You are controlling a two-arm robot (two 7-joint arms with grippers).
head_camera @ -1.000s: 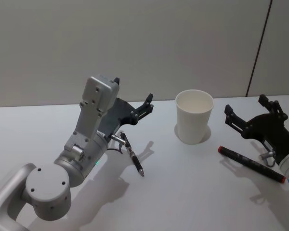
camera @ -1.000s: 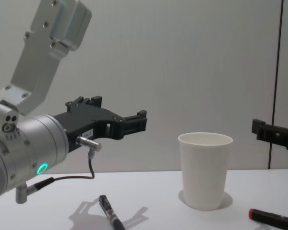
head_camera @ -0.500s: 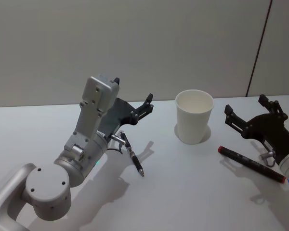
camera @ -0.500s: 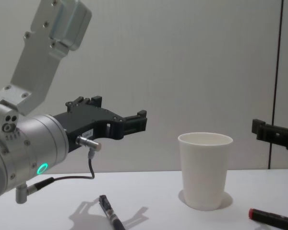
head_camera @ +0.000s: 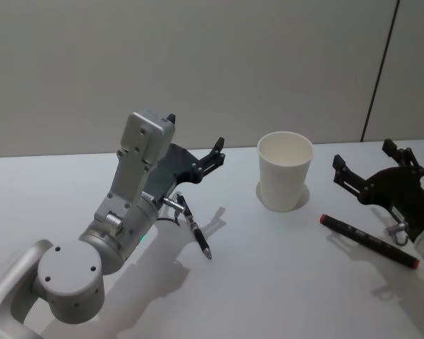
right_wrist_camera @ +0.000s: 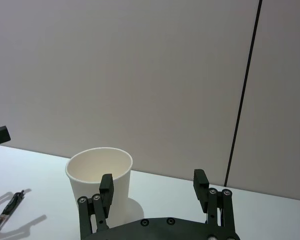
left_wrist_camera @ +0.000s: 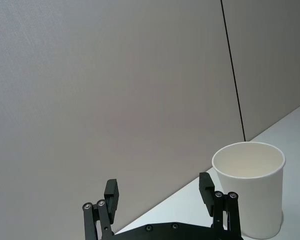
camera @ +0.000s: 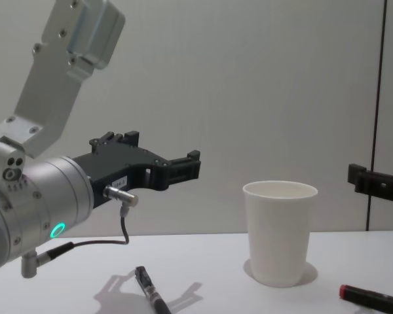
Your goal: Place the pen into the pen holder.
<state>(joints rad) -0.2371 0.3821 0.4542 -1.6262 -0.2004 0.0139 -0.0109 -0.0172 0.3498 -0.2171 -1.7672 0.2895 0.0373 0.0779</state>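
In the head view, your left gripper (head_camera: pixel 195 134) sits left of centre with its jaws apart and empty. A black pen (head_camera: pixel 196 229) lies on the worktop (head_camera: pixel 268 289) just below it in the frame. The cup (head_camera: pixel 286 173) stands upright right of centre. Your right gripper (head_camera: pixel 364 155) is at the right edge, jaws apart, with a red-tipped pen (head_camera: pixel 367 240) lying below it.

In the left wrist view, the cup (left_wrist_camera: pixel 250 187) fills the lower right, beyond the open jaws.

In the right wrist view, the cup (right_wrist_camera: pixel 90 172) stands left of centre and the black pen (right_wrist_camera: pixel 7 210) is at the lower left.

In the chest view, the cup (camera: pixel 280 235) stands between both pens.
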